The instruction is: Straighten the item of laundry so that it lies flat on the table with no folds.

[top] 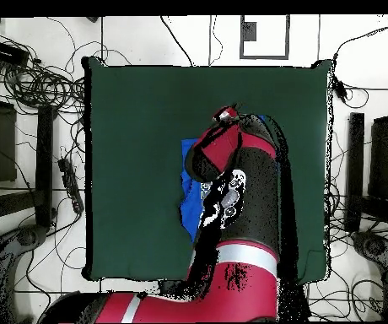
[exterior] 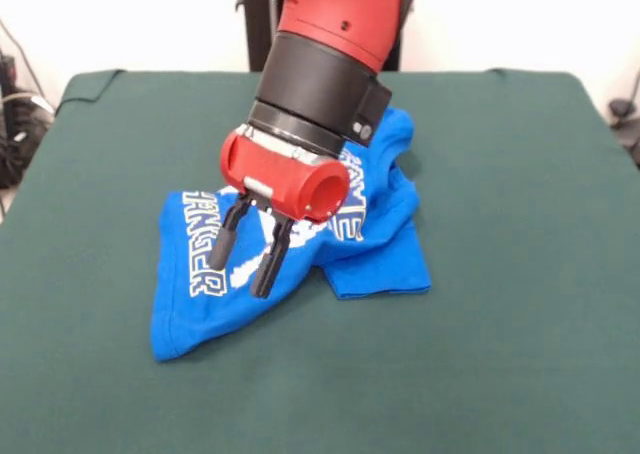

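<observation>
— What do you count on the table?

— One table [exterior: 520, 274], covered in dark green cloth, and one item of laundry [exterior: 200, 304] on it: a bright blue T-shirt with white block lettering. One arm [exterior: 325, 64], mine, red and black, and one gripper [exterior: 245, 264] at its end with two dark fingers [exterior: 222, 242]. Off the table, from above, I see tangled cables [top: 37, 84] on the floor around it, too many to count.

— How does the shirt lie?

— Near the middle of the table, crumpled. It is bunched and folded over itself: one lobe spreads toward the lower left of the front view, another flap lies folded at the lower right, and a raised part sits behind my wrist. The lettering runs crooked across the wrinkles.

— And where is it against your gripper?

— Directly under and behind it. In the front view my fingertips point down over the printed part of the shirt, near its middle fold. I cannot tell whether the tips touch the cloth or hang just above it.

— Are you holding anything?

— No. My two fingers stand apart with a clear gap between them, and no cloth is pinched in that gap.

— What does the overhead view add?

— Little; my arm covers most of the shirt [top: 189, 190], leaving only a blue strip along one side.
</observation>
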